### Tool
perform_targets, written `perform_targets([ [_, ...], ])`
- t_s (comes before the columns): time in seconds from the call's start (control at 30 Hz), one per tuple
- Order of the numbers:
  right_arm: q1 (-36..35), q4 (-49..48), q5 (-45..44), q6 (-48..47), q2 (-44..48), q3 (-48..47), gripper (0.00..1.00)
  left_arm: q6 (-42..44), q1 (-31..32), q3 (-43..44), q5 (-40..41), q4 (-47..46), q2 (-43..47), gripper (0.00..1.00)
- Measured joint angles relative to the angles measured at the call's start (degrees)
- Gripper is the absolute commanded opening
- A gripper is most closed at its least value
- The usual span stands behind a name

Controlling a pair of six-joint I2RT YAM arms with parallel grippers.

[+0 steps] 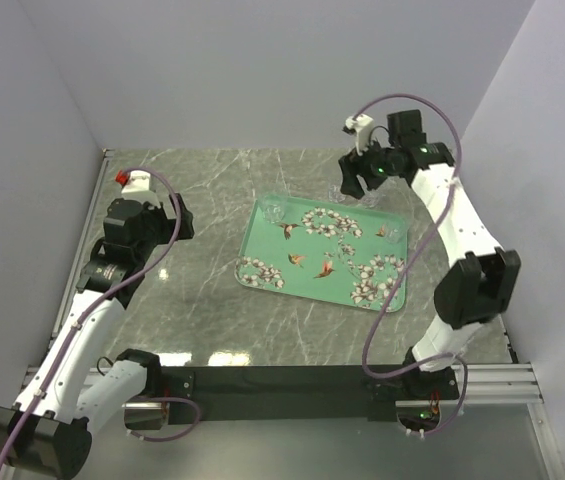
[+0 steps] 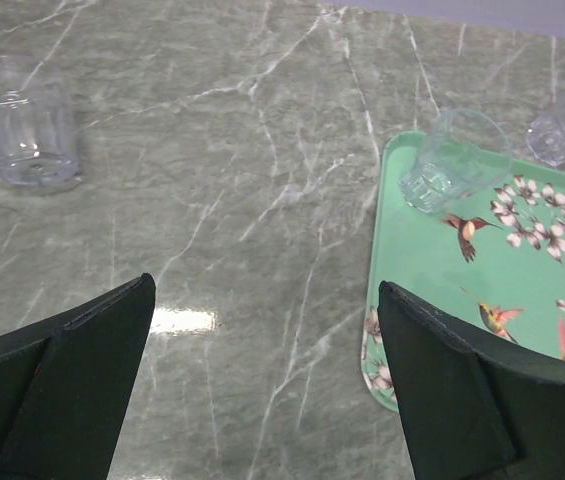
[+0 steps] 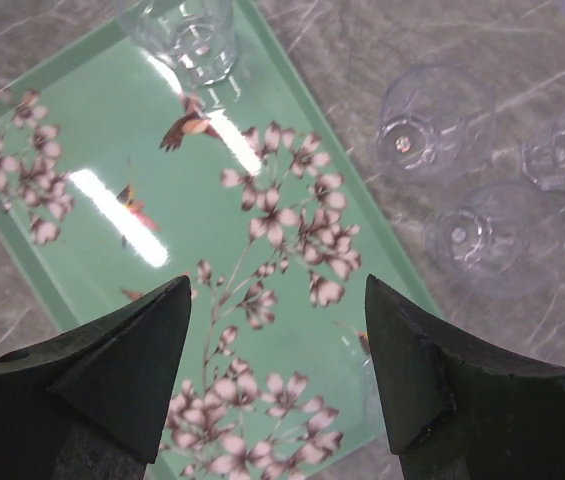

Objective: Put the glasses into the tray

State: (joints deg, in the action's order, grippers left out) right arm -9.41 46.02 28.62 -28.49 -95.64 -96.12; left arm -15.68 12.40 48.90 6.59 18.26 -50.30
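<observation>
Mint-green with white blossoms and small birds, the tray (image 1: 267,252) lies flat on the grey marbled surface (image 1: 192,300), between the two arms and nearer the right one. Of the glasses, a corner glass (image 2: 452,160) stands inside the tray at its far left corner. A second glass (image 1: 394,235), only faintly visible, stands inside near the right rim. Three more glasses (image 3: 432,120) stand close together on the surface, just outside the tray's far long rim. A lone glass (image 2: 22,125) stands on the surface well apart from the tray, at the left of the left wrist view.

The left end effector (image 2: 264,300) is spread wide and holds nothing; it hangs over bare surface beside the tray's left short edge. The right end effector (image 3: 277,300) has its fingers parted with nothing between them. It hovers above the far part of the tray, near the three glasses outside it.
</observation>
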Motion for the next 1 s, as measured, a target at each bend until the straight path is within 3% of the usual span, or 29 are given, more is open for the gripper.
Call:
perform_targets([
  [0.5,-7.4,1.2,-13.8,4.9,-23.2,-20.1,0.76,0.2,0.0,0.0,2.3,0.1,0.0,1.00],
  [0.7,-8.1,0.5,-18.0,7.0,-28.7,-22.5,0.74,0.2,0.0,0.0,2.3,0.1,0.0,1.00],
  [1.0,-8.3,-0.9,-21.8,8.6,-33.1,-23.5,0.61,0.2,0.0,0.0,2.3,0.1,0.0,0.99],
])
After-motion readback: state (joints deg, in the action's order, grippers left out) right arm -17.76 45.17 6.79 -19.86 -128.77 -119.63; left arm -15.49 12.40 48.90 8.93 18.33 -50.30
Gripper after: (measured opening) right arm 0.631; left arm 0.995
